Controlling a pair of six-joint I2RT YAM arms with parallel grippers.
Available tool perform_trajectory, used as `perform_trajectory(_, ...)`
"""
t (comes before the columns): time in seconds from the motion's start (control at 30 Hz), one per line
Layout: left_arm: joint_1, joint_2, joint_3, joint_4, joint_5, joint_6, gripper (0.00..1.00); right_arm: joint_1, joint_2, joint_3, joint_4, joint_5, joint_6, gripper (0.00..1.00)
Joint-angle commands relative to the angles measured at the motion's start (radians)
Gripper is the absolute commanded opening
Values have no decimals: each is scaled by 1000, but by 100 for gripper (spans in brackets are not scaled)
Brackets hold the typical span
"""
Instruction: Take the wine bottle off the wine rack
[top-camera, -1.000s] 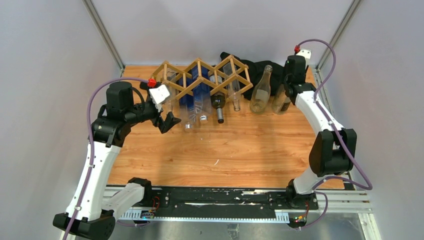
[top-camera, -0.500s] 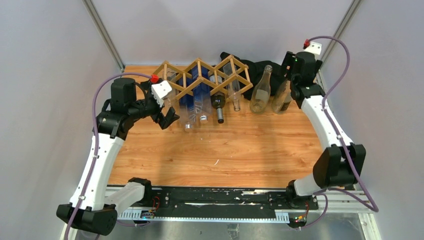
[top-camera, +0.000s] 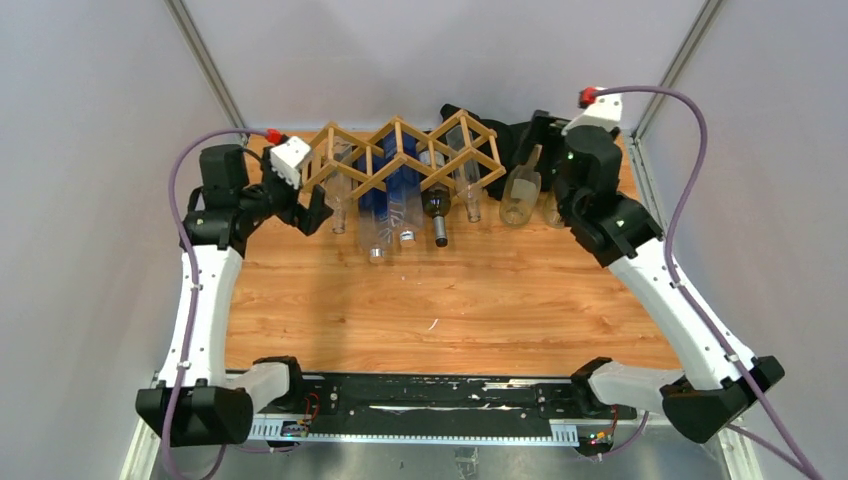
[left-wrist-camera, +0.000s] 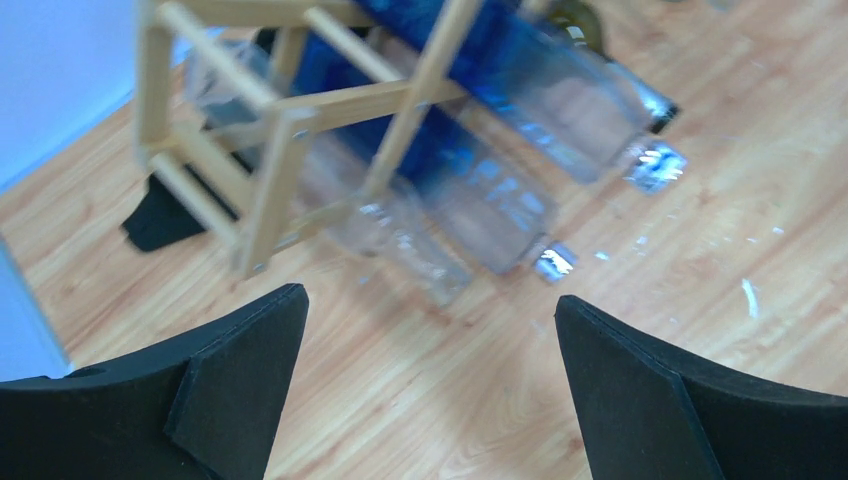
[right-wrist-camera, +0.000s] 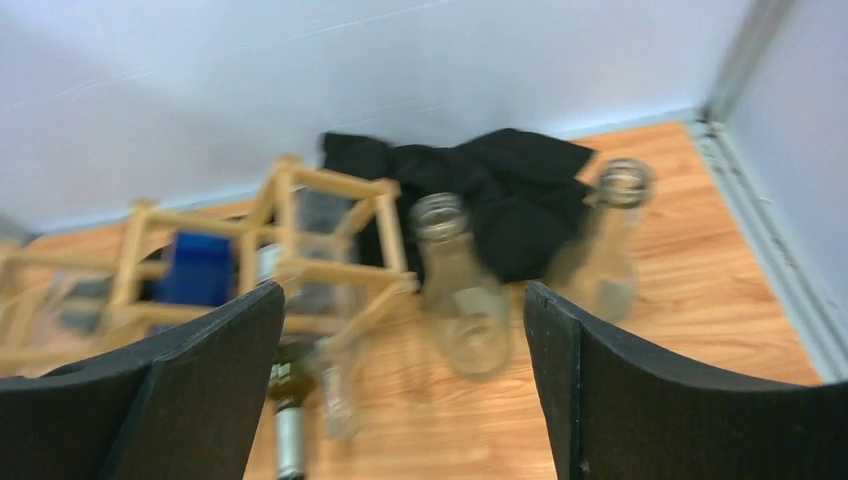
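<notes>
Soft, even, bright light fills the sharp top view, leaving only faint shadows on the table (top-camera: 450, 290). Both wrist views are blurred: the wine rack (left-wrist-camera: 272, 180) smears, and the clear bottles (right-wrist-camera: 462, 300) look hazy.

I can read nothing here: no word, number or brand. The blue bottle (left-wrist-camera: 500, 65) in the wine rack (left-wrist-camera: 270, 170) is smeared in my left wrist view. The clear bottle (right-wrist-camera: 462, 305) just right of the rack is blurred too.
</notes>
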Motion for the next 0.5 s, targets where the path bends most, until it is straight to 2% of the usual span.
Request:
perform_trajectory(0.0,144,47,15,88,59,5,100,239,29,96,-101,121,27,92)
perform_trajectory(0.13,236,91,26,97,82,71,100,423,173,198,-139,99,50,93)
perform_trajectory(0.2,271,100,5,117,93,93,100,481,270,286,-166,25,75,93)
perform_trajectory(0.3,321,114,-29,153,104,104,100,547,436,406,-209,-62,98,92)
perform_trajectory(0.47,385,140,-67,163,139,137,100,607,736,713,-298,-203,122,90)
